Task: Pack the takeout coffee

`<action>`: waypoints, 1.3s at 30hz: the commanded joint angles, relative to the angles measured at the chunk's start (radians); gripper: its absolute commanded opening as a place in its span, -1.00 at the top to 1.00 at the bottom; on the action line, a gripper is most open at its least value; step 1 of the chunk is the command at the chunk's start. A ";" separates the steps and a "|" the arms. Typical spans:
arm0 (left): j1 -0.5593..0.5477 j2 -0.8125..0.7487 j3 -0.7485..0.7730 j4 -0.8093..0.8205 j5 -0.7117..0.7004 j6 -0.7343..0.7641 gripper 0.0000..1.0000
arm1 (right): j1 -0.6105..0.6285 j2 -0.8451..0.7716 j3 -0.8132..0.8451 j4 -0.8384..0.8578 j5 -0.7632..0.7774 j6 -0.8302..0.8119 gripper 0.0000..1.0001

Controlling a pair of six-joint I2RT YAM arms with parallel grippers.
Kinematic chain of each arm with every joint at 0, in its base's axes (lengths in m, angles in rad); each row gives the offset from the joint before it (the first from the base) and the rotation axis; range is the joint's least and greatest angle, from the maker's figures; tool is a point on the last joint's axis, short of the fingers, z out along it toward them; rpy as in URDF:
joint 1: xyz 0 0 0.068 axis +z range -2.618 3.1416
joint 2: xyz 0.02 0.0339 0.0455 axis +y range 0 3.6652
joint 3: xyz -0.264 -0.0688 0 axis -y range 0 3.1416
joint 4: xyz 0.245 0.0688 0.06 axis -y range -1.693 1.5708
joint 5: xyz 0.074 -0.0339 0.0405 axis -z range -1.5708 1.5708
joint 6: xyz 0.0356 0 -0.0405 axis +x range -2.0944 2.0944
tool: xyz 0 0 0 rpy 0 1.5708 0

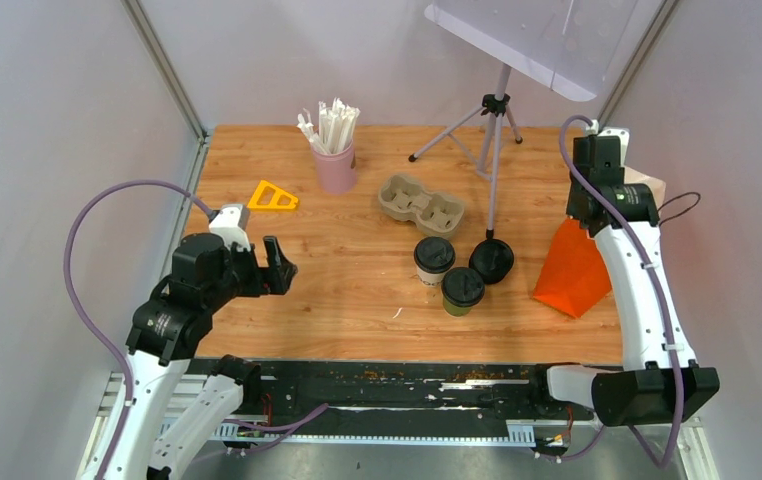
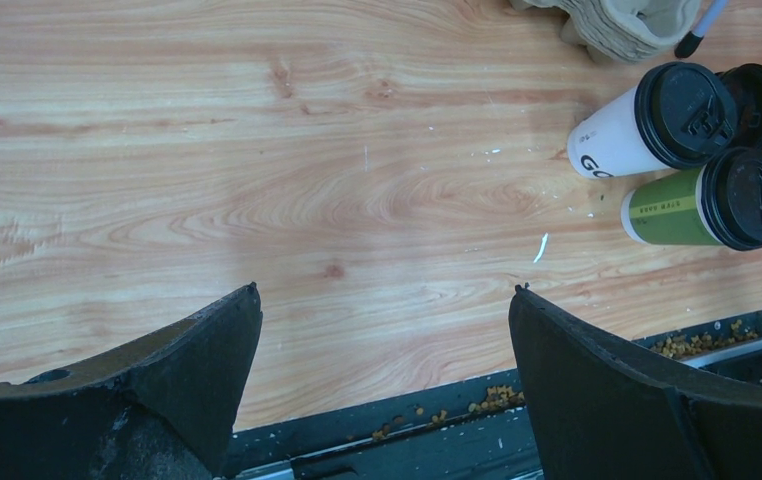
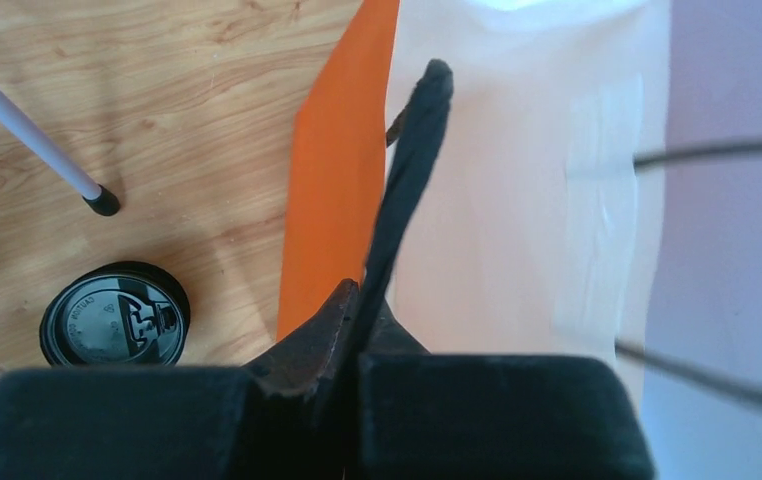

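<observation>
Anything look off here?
Orange-brown crumbs litter the black rail at the near edge of the table, and a white scrap lies near the green cup. It and the white cup stand upright. The orange bag leans, its cord handle in the right gripper.

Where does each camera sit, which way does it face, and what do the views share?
Top: above and behind the bases, facing down on the table; both arms show.
Left wrist: on the left arm, facing down at the table, white cup and green cup at right; open left gripper at the bottom.
Right wrist: on the right arm, facing down onto the bag; shut right gripper mid-frame.
Shared: lid and bag appear in all three.
</observation>
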 commanded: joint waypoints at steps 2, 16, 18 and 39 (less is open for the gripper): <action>0.001 0.012 -0.001 0.048 0.029 -0.022 -1.00 | -0.004 -0.048 0.135 -0.051 0.034 -0.041 1.00; 0.000 0.032 0.099 0.018 -0.090 -0.036 -1.00 | 0.078 -0.062 0.518 -0.297 -0.131 -0.053 1.00; 0.001 0.022 0.125 0.022 -0.136 -0.020 -1.00 | 0.087 -0.069 0.546 -0.308 -0.201 -0.041 1.00; 0.000 0.174 0.495 -0.101 -0.261 0.096 -1.00 | 0.254 -0.072 0.642 -0.168 -0.758 0.118 1.00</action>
